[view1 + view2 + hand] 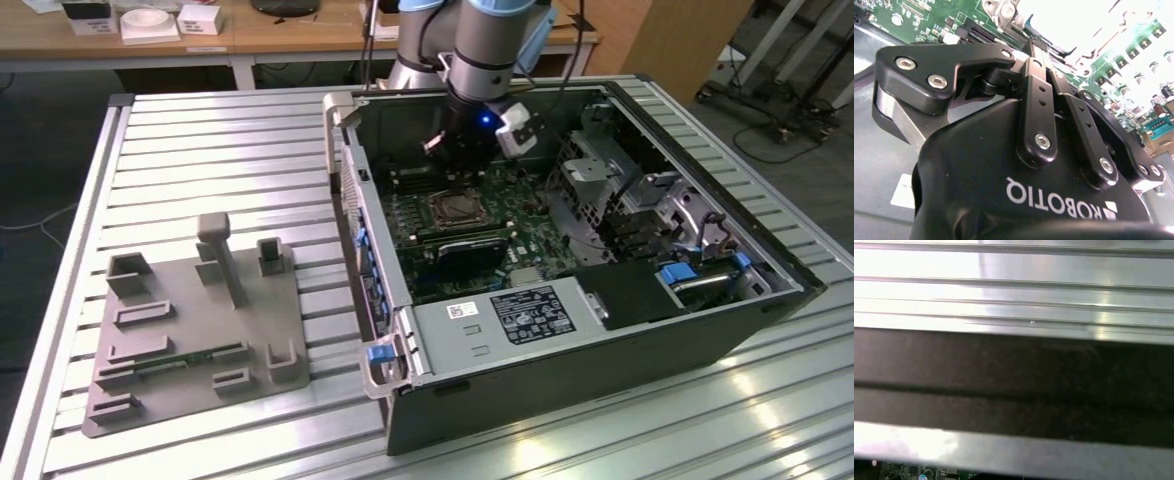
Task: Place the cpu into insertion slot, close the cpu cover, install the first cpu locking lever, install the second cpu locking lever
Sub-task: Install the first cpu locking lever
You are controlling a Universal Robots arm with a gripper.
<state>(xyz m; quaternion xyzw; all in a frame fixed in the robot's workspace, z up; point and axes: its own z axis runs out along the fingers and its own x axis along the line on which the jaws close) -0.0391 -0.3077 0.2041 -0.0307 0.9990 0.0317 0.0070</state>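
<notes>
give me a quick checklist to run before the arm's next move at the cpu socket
1. Gripper inside the open case, just above the insertion slot: ok.
2. Fingers together: ok; whether they hold the cpu: cannot tell.
3. Cpu seated in the slot: cannot tell.
4. Cpu cover closed: cannot tell.
5. Grey fixture plate outside the case, apart from the arm: ok.

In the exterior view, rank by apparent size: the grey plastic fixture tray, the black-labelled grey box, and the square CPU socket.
1. Grey plastic fixture tray, largest.
2. Black-labelled grey box.
3. Square silver-rimmed insertion slot, smallest, though it sits farther from the camera.
</notes>
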